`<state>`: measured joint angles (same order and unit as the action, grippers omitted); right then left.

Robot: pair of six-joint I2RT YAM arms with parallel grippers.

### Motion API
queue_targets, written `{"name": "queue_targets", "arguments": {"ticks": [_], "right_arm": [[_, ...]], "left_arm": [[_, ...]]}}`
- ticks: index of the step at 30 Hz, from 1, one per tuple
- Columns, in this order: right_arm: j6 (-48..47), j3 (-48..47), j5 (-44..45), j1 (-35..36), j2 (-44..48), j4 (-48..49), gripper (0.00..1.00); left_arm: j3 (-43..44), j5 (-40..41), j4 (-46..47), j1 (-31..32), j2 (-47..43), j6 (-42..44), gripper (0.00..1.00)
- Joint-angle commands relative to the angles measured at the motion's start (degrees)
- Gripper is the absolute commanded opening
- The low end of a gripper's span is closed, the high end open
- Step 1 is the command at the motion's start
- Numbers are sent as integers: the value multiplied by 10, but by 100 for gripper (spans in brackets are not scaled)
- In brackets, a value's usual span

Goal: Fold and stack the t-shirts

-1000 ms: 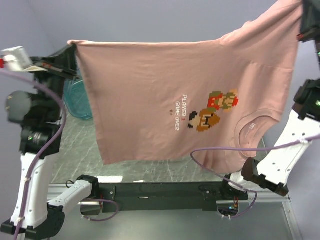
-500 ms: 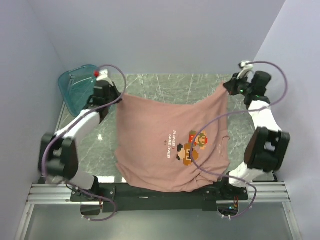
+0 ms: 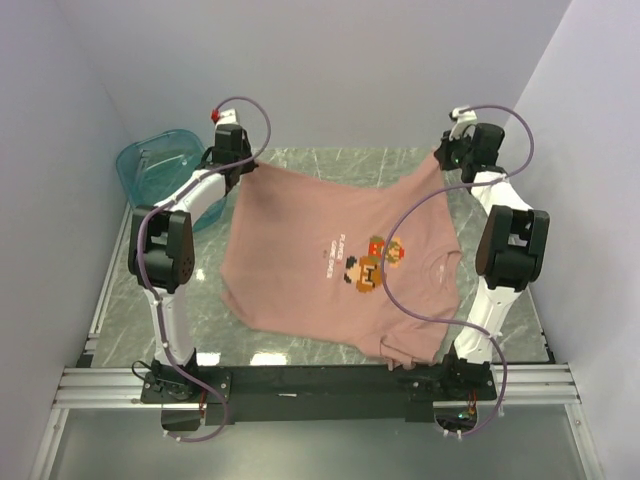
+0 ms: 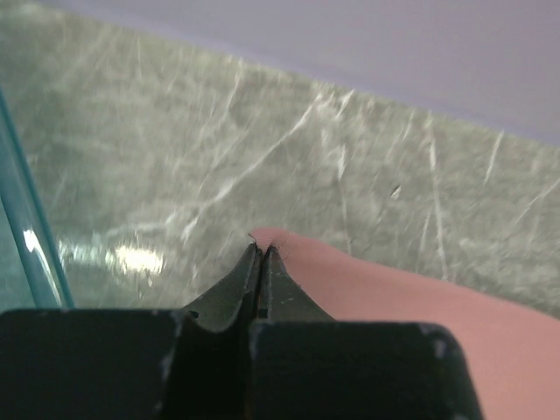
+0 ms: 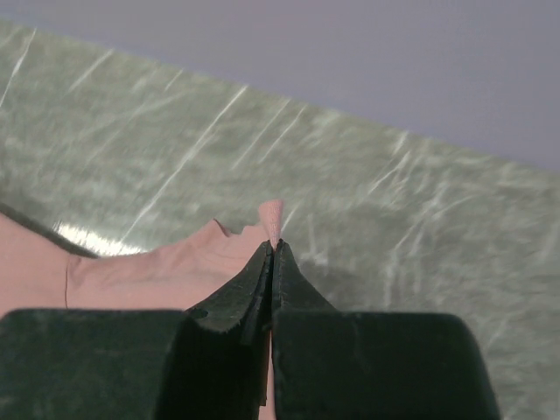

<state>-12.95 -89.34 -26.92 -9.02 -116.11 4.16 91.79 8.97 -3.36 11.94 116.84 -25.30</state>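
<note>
1. Left tool (image 4: pixel 259 254) is clenched on a tip of pink fabric, with only a sliver between the jaws. One sharp tug could pull it free.
2. Right tool (image 5: pixel 273 248) is pinched shut on a thin peak of cloth too. A slip on either side would skew the spread.
3. The t-shirt (image 3: pixel 330 260) lies print-up across the surface (image 3: pixel 340 160), its far edge stretched between both tools.
4. Its near part reaches the surface's front edge, so dragging it nearer could spill it over.
5. The teal tub (image 3: pixel 160 170) sits just beside the left arm, and a wide swing could knock it.
6. Letting go unevenly would likely leave wrinkles that spoil the fold.
</note>
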Motion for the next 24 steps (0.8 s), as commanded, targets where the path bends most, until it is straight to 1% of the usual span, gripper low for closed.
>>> {"name": "queue_targets", "arguments": {"ticks": [1,5,9,14,18,24], "right_arm": [[17,-57,24,-7,2,43,0],[30,-71,7,-8,5,39,0],[46,-63,-16,-11,26,44,0],[63,-27,-49,-19,76,46,0],[66,3,-77,-28,116,30,0],[50,92,-107,-35,191,16,0]], "left_arm": [[59,15,-15,-5,14,16,0],[73,5,-12,-10,19,17,0],[78,-8,-11,-17,19,19,0],[67,-25,3,-25,2,19,0],[26,-49,30,-26,-27,22,0],[-14,-67,29,-27,-51,32,0]]}}
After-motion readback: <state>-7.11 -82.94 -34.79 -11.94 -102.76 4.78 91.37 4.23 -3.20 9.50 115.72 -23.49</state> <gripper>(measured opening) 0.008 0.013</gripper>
